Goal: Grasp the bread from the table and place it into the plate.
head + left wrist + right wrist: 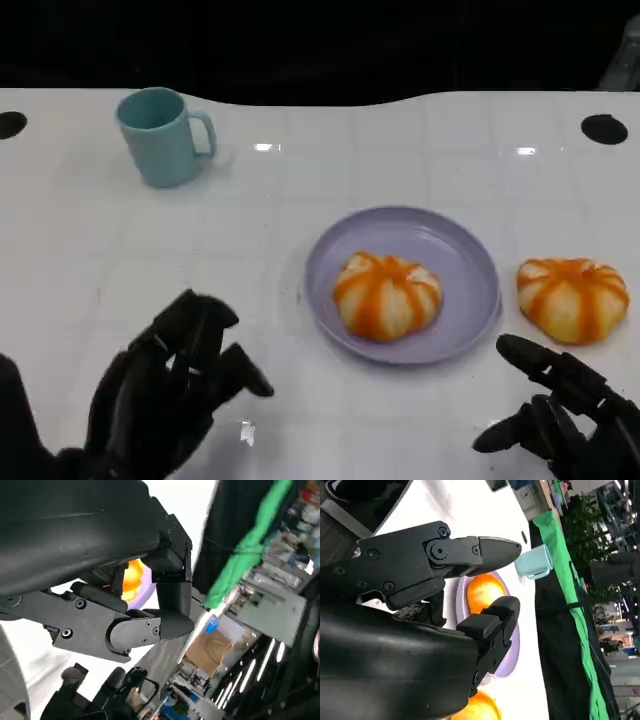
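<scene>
White tiled table (300,180) holds lavender round plate (470,262) with one orange-striped bread bun (387,295) inside, second striped bun (572,297) just right of it, teal mug (160,135) far-left, left hand (165,385) and right hand (565,415) both empty, left fingers nearly closed, right fingers partly spread.

Two orange-striped breads (387,295) (572,298), one lilac plate (470,256), one teal mug (160,135).

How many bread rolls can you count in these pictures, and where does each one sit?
2. One bread roll lies in the purple plate. The other bread roll sits on the table to the plate's right, just ahead of the right hand.
</scene>
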Motion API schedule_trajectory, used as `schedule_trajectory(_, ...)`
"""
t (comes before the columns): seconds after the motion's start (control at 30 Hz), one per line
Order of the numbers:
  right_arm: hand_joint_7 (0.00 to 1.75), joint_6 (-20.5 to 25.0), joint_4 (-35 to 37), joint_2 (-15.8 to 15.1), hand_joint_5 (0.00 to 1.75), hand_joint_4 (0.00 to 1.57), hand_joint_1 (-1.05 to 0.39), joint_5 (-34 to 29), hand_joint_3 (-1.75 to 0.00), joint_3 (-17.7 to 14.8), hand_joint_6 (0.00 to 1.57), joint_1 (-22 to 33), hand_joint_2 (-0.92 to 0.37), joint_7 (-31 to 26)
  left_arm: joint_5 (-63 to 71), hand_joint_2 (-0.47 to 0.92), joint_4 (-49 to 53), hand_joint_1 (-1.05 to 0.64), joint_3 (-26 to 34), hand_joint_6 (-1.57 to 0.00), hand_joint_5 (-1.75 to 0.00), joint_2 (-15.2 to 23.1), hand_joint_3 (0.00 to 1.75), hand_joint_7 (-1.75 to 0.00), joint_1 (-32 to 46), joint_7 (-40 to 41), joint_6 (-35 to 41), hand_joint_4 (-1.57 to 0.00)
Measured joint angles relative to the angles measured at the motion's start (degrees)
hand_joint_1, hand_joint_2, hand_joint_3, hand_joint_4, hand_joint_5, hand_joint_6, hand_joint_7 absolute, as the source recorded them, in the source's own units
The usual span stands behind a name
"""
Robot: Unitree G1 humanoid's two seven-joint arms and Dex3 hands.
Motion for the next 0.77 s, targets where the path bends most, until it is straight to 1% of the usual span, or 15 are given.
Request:
schedule_trajectory(0.2, 0.30, 0.15, 0.04, -0.14, 1.13, 0.70, -0.75, 0.04, -0.33, -0.03, 0.96, -0.03, -0.92, 0.02, 0.48, 0.92, -0.05, -0.51, 0.25, -0.53, -1.75, -0.57, 0.51, -1.67, 0.24, 0.42, 0.34, -0.70)
schedule_trajectory(0.4, 0.30, 0.15, 0.10, -0.28, 1.12, 0.71, -0.75, 0.04, -0.33, -0.07, 0.97, -0.16, -0.92, 0.02, 0.74, 0.92, 0.01, -0.50, 0.33, -0.52, -1.75, -1.13, 0.49, -1.67, 0.22, 2.14, 0.63, -0.71)
schedule_trajectory(0.77, 0.29, -0.08, 0.74, -0.28, 1.11, 0.70, -0.75, 0.05, -0.33, -0.07, 0.96, -0.42, -0.92, 0.04, 0.94, 0.92, 1.56, -0.50, 0.45, -0.53, -1.75, -0.99, 0.48, -1.68, -0.04, 2.15, 0.73, -0.73)
